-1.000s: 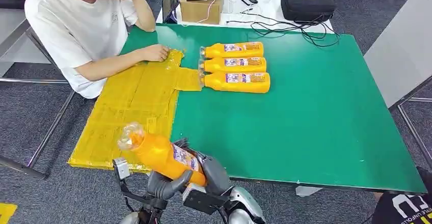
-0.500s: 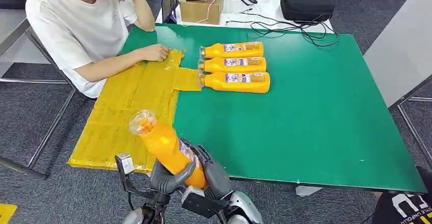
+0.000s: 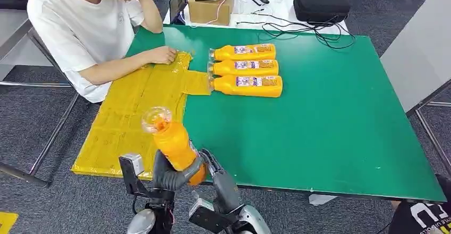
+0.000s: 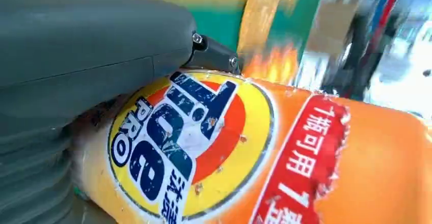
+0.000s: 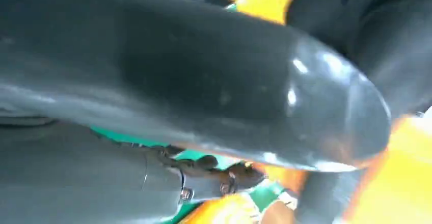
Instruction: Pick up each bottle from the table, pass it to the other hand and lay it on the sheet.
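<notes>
Both hands sit at the near table edge with one orange detergent bottle (image 3: 173, 144) between them, standing nearly upright, clear cap up, over the near corner of the yellow sheet (image 3: 133, 111). Left hand (image 3: 169, 176) wraps the bottle's lower body, thumb across the front; right hand (image 3: 213, 171) lies against the bottle's right side, and I cannot tell if its fingers are gripping or just touching. Looks like mid-handover. Risk: if the right lets go before the left has a firm hold, the tall smooth bottle could tip or slide out and drop off the table edge, since it hangs right at the green table (image 3: 330, 133) rim. Left wrist view shows the label close: round logo with blue letters, "PRO" readable, the big word "Tide" in full view, plus a red band with Chinese text "1瓶可用". Further off, three more orange bottles (image 3: 245, 68) lie side by side on the green, caps toward the sheet, labels too small to read. A person's hand (image 3: 162, 55) rests on the sheet's far end.
</notes>
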Robot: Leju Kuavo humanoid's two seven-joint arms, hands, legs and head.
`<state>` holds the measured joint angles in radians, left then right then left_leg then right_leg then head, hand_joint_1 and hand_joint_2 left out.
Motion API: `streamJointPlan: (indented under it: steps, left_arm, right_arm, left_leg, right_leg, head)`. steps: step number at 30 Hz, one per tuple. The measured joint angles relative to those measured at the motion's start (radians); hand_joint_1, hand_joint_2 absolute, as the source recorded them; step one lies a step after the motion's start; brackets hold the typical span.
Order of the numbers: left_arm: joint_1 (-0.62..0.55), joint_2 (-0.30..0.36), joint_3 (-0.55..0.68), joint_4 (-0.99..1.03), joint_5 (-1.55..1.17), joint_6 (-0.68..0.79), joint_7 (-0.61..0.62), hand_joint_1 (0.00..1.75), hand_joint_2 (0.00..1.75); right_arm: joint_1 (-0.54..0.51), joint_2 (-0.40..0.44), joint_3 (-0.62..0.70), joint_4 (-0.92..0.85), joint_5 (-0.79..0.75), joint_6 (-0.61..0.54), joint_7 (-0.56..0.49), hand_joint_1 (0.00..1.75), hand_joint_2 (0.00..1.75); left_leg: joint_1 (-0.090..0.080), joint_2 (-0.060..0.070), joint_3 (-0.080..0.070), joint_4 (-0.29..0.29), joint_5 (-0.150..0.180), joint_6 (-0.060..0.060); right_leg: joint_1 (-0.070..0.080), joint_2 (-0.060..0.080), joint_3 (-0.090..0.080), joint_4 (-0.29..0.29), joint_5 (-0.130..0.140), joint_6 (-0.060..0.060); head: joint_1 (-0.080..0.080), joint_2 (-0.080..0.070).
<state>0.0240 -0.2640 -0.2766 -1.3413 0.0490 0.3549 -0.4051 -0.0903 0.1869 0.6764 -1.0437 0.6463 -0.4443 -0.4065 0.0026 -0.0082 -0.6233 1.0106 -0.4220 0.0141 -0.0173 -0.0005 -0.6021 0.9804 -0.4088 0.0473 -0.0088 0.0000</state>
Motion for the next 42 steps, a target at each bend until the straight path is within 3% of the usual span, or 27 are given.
streamJointPlan:
  steps: [5,8,21,32,33,34,38,39,42]
  left_arm:
    - [-0.142,0.044,0.025,0.072,-0.471,0.233,0.029,1.75,1.75]
    - [-0.231,0.071,0.051,0.148,-0.694,0.262,0.082,1.75,1.75]
    - [-0.508,0.165,0.139,0.603,-1.04,0.079,0.272,1.75,1.75]
    - [-0.596,0.177,0.093,0.775,-1.19,-0.031,0.387,1.75,1.75]
    - [-0.602,0.18,0.087,0.789,-1.207,-0.033,0.401,1.13,1.75]
    - [-0.607,0.182,0.083,0.8,-1.221,-0.033,0.411,0.02,1.75]
    - [-0.635,0.19,0.075,0.84,-1.232,-0.065,0.43,0.0,1.75]
    - [-0.645,0.192,0.074,0.847,-1.233,-0.087,0.43,0.0,0.0]
    - [-0.665,0.195,0.074,0.863,-1.234,-0.138,0.431,0.0,0.0]
  right_arm:
    - [0.011,-0.003,-0.005,-0.039,-0.059,-0.031,-0.091,0.0,0.0]
    - [0.022,-0.007,-0.011,-0.077,-0.08,-0.019,-0.133,0.0,0.0]
    - [0.115,-0.072,-0.029,-0.145,-0.123,-0.011,-0.136,0.0,0.0]
    - [0.132,-0.09,-0.04,-0.166,-0.146,0.023,-0.138,0.0,0.0]
    - [0.132,-0.09,-0.04,-0.169,-0.151,0.031,-0.141,0.0,0.0]
    - [0.133,-0.09,-0.04,-0.171,-0.153,0.034,-0.141,0.0,0.0]
    - [0.134,-0.086,-0.04,-0.172,-0.172,0.043,-0.152,0.0,0.0]
    - [0.134,-0.082,-0.041,-0.172,-0.175,0.042,-0.157,0.0,0.0]
    - [0.132,-0.078,-0.041,-0.172,-0.183,0.041,-0.163,0.0,0.0]
  left_leg:
    - [0.0,-0.001,0.0,0.0,0.001,0.0]
    - [0.0,0.0,0.001,0.0,0.002,0.0]
    - [0.0,-0.001,0.0,0.0,0.002,0.0]
    - [0.0,0.0,0.001,0.0,0.002,0.0]
    - [0.0,0.0,0.002,0.0,0.001,0.0]
    - [0.0,0.0,0.003,0.0,0.001,0.0]
    - [0.0,0.0,0.005,0.0,0.001,0.0]
    - [0.0,0.0,0.006,0.0,0.001,0.0]
    - [0.0,0.0,0.007,0.0,0.002,-0.001]
  right_leg:
    - [0.0,0.0,0.001,0.001,0.0,0.0]
    - [0.0,0.0,0.001,0.001,0.0,0.0]
    - [0.0,0.0,0.0,0.001,0.0,0.0]
    - [0.0,0.0,0.003,0.001,0.0,0.0]
    - [0.0,0.0,0.003,0.001,0.0,0.0]
    - [0.0,0.0,0.003,0.001,0.0,0.0]
    - [0.0,0.0,0.006,0.001,0.0,0.0]
    - [0.0,0.0,0.006,0.001,0.0,0.0]
    - [0.0,0.0,0.007,0.001,0.0,0.0]
  head:
    - [-0.001,0.0]
    - [0.0,0.0]
    - [-0.001,0.0]
    - [0.0,0.0]
    - [0.0,0.0]
    - [-0.001,0.0]
    - [0.0,0.0]
    - [0.0,0.0]
    - [0.0,0.0]
